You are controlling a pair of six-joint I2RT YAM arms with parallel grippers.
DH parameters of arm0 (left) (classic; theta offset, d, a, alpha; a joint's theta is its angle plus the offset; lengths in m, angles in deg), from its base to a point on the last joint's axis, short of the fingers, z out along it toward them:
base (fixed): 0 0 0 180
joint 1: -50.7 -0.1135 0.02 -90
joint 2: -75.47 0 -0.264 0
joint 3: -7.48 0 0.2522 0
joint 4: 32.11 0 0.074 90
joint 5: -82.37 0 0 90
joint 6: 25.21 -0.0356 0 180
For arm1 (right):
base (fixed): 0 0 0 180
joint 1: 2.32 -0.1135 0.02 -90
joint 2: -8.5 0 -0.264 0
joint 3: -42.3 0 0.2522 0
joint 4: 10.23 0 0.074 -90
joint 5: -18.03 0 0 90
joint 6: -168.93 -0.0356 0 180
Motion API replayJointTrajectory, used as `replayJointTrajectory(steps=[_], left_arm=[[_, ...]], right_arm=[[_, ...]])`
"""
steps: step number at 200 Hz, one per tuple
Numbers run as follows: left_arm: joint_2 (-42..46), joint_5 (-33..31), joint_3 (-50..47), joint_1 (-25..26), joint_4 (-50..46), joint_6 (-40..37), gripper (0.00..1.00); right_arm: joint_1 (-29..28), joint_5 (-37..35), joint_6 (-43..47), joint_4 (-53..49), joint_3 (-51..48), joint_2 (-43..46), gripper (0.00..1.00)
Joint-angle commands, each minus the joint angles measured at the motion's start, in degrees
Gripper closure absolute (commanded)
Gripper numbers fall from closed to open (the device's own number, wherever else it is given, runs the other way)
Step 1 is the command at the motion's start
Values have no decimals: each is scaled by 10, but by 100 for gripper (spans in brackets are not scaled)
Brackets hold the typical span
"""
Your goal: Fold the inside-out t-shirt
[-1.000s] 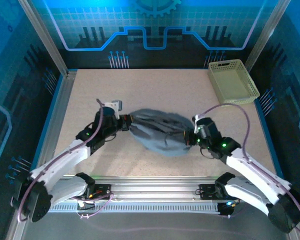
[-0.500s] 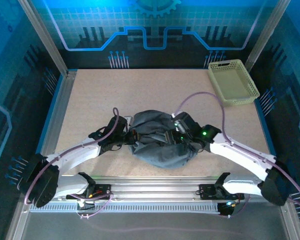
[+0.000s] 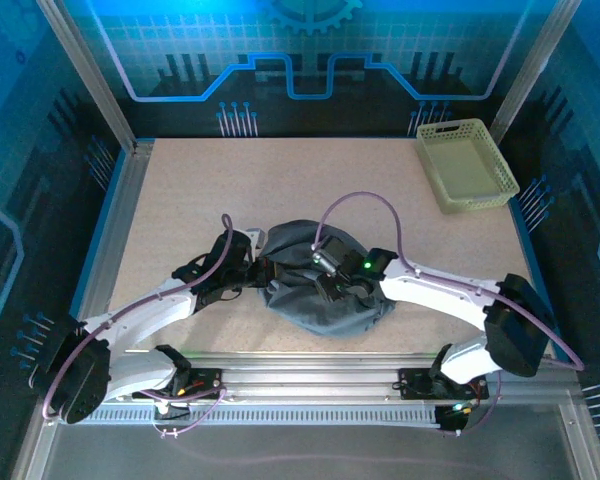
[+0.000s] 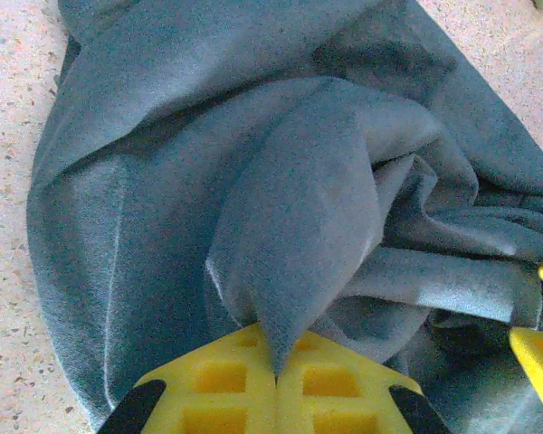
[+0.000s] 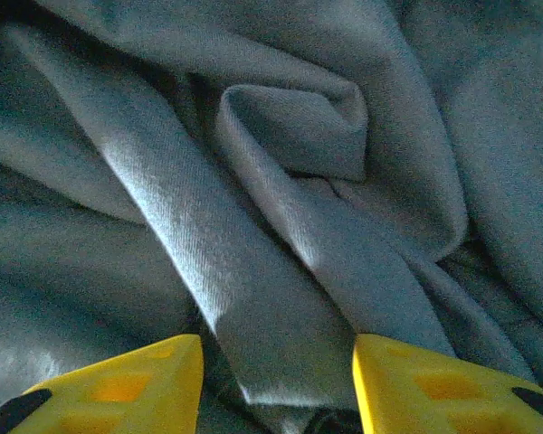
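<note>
Left gripper, extended from 9 o'clock, pinches an inside-out t-shirt fold. Right gripper, from 3 o'clock, straddles a crease, jaws apart.

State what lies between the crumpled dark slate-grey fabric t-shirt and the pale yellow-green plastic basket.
In the top external view, bare speckled tabletop separates grey t-shirt from yellow-green basket; a purple cable arches above.

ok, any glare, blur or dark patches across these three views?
Top external: sharp and evenly lit, blue cast on the walls, t-shirt reads clearly. Left wrist: bright, fabric texture crisp. Right wrist: dimmer, deep shadow upper left, mild sheen on one fold.
</note>
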Motion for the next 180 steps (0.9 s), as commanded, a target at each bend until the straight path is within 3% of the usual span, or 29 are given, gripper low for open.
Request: replayJointTrajectory(steps=[1,25,51,63,77,92,142,159,180], left_arm=[[0,2,-4,3,15,-10,100],[6,-2,-3,3,5,-15,100],[14,-13,-4,3,1,-19,100],[22,-24,-2,3,-2,-25,100],[37,-33,4,-2,-2,-31,100],[56,12,15,-30,17,-29,100],[128,79,72,-83,111,-45,100],[89,77,102,-85,97,-52,99],[-23,19,182,-85,-27,-64,93]], right_arm=[[-5,-25,-17,-2,21,-32,53],[-12,-36,-12,-8,38,-49,56],[-12,-67,-9,-32,59,-44,91],[-11,-76,0,-47,73,-18,100],[-5,-78,12,-70,96,30,100],[15,-68,26,-94,127,89,100],[101,43,47,-137,216,210,100],[110,77,39,-120,205,221,100],[125,107,21,-85,164,203,100]])
